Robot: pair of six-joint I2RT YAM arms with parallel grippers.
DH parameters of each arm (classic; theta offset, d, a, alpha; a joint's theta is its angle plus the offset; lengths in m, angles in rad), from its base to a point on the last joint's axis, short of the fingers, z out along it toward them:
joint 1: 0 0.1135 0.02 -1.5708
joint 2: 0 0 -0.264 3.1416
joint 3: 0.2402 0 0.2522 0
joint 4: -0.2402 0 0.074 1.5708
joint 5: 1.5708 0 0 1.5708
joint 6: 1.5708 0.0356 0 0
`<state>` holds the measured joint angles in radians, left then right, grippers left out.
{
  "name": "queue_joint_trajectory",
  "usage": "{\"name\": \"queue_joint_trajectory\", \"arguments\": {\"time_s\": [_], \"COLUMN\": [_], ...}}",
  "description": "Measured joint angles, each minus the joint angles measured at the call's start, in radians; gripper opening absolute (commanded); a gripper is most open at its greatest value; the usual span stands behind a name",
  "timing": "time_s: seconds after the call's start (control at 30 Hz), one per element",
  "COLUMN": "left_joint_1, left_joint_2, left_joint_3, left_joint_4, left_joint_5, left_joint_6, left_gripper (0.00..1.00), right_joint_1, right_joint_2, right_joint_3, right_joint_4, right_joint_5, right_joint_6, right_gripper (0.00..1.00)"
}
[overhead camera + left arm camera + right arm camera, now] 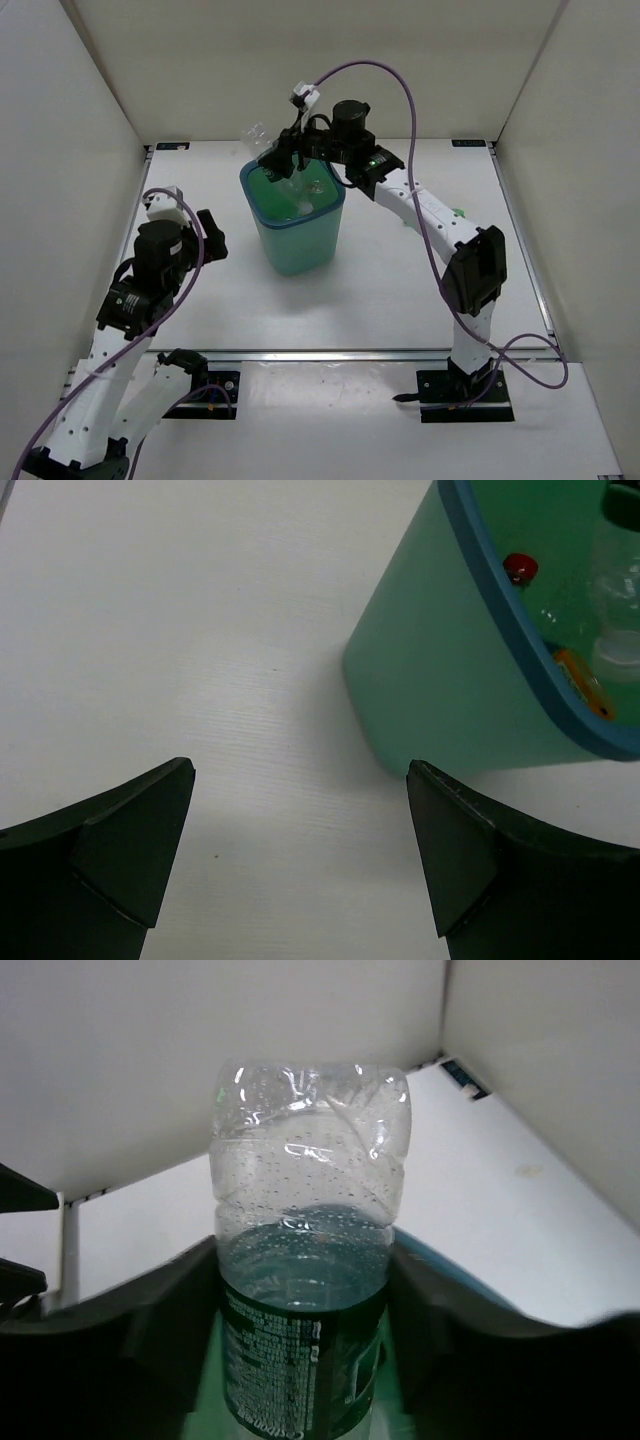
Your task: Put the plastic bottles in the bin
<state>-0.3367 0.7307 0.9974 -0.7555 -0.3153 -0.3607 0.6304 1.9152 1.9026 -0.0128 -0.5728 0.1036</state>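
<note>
The right hand [305,1305] is clamped on a clear, dark-labelled bottle [305,1190], holding it above the far rim of the bin [298,252], seemingly over the opening. This looks like the drop step, so the next move is simply to release. The left hand [300,780] gapes empty over the bench [150,630].

White table [400,300] enclosed by plain cream walls [330,60].
</note>
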Motion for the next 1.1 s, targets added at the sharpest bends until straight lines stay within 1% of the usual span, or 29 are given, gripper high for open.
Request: {"name": "queue_joint_trajectory", "arguments": {"time_s": [0.03, 0.1, 0.2, 0.3, 0.4, 0.5, 0.57, 0.67, 0.73, 0.83, 0.9, 1.0, 1.07, 1.1], "left_joint_1": [-0.002, -0.008, -0.010, -0.006, 0.004, 0.020, 0.027, 0.039, 0.053, 0.076, 0.089, 0.100, 0.108, 0.113], "left_joint_2": [-0.015, -0.047, -0.068, -0.039, 0.033, 0.117, 0.159, 0.210, 0.254, 0.315, 0.338, 0.353, 0.358, 0.360], "left_joint_3": [-0.008, -0.016, -0.017, -0.016, -0.007, 0.008, 0.016, 0.051, 0.090, 0.148, 0.166, 0.179, 0.183, 0.185], "left_joint_4": [-0.005, -0.024, -0.045, -0.061, -0.060, -0.035, -0.018, -0.021, -0.023, -0.021, -0.018, -0.024, -0.032, -0.037], "left_joint_5": [0.008, 0.013, 0.013, 0.012, 0.004, 0.010, 0.017, 0.016, 0.016, 0.018, 0.021, 0.023, 0.022, 0.022], "left_joint_6": [-0.005, -0.016, -0.023, -0.024, -0.021, -0.014, -0.012, -0.011, -0.013, -0.019, -0.025, -0.033, -0.039, -0.040], "left_gripper": [0.99, 0.99, 0.99, 0.99, 0.99, 0.99, 0.99, 0.98, 0.98, 0.99, 0.99, 0.99, 0.98, 0.99], "right_joint_1": [0.005, 0.008, -0.011, -0.057, -0.153, -0.318, -0.448, -0.624, -0.723, -0.814, -0.841, -0.850, -0.848, -0.846], "right_joint_2": [0.011, 0.018, 0.003, -0.043, -0.150, -0.267, -0.310, -0.314, -0.274, -0.140, -0.009, 0.188, 0.282, 0.315], "right_joint_3": [0.001, 0.000, 0.001, -0.014, -0.104, -0.202, -0.236, -0.275, -0.282, -0.229, -0.156, -0.014, 0.053, 0.078], "right_joint_4": [-0.010, -0.031, -0.041, -0.065, -0.089, -0.133, -0.192, -0.277, -0.360, -0.510, -0.615, -0.758, -0.835, -0.871], "right_joint_5": [-0.008, -0.018, -0.024, -0.027, -0.024, -0.034, -0.035, -0.045, -0.074, -0.099, -0.084, -0.067, -0.060, -0.055], "right_joint_6": [0.007, 0.015, 0.014, 0.005, -0.003, -0.038, -0.125, -0.270, -0.361, -0.480, -0.550, -0.633, -0.676, -0.696], "right_gripper": [0.71, 0.88, 0.99, 0.99, 0.99, 1.00, 0.99, 0.99, 0.99, 0.99, 0.99, 0.99, 0.99, 0.99]}}
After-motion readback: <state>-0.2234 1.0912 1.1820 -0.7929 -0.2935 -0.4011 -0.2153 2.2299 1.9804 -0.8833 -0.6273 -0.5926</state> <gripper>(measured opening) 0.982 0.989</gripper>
